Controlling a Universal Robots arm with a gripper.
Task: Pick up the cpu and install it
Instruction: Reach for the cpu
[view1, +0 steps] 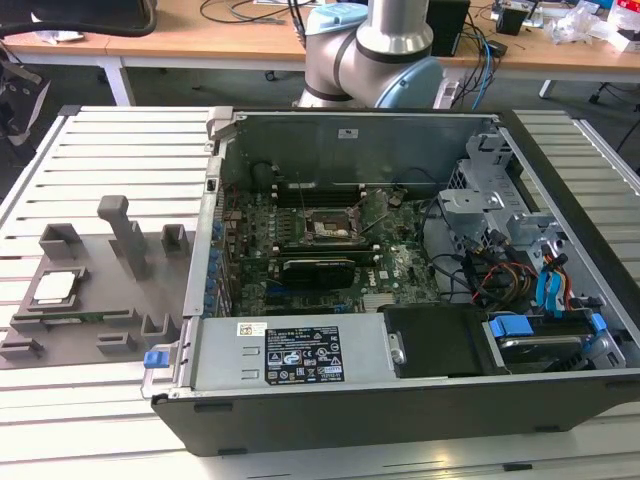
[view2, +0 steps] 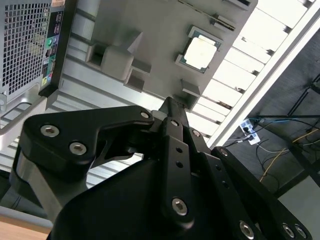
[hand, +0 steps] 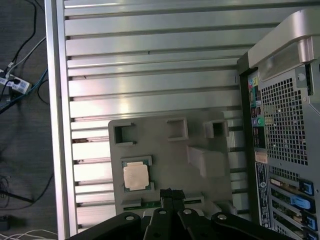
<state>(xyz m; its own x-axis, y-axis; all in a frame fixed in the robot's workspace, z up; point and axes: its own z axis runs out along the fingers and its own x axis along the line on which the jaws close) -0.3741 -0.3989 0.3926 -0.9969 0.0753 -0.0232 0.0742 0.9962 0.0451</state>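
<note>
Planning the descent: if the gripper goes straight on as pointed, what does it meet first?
Probably the grey tray, near its edge beside the cpu, not the cpu itself; depth unclear.

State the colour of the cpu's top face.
The cpu top is pale silvery-grey, with a thin darker rim; best in the second wrist view.

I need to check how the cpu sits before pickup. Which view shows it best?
The first wrist view: the cpu lies face-up, seen almost straight down. The second wrist view shows it at a slant; the exterior view, obliquely at its left.
</note>
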